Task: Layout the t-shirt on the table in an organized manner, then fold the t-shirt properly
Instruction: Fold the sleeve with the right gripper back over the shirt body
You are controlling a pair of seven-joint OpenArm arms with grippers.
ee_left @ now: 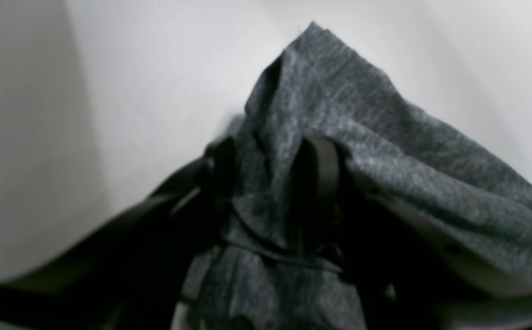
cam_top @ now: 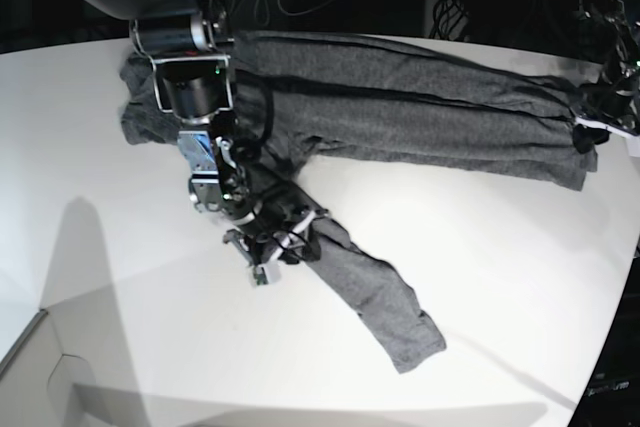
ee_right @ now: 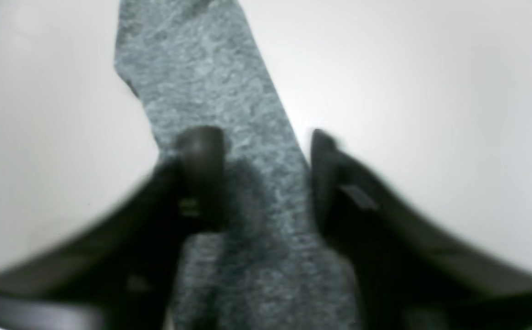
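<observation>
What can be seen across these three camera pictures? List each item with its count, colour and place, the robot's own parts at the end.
shirt: one, dark heather grey, stretched across the far part of the table in the base view, with one sleeve reaching towards the near edge
table: one, white, under the shirt
left pincer: one, dark, at the shirt's bunched end, right edge of the base view
right pincer: one, dark, over the sleeve, left of centre in the base view
robot arms: two, mostly black, one carrying each pincer, entering the base view from its far side
</observation>
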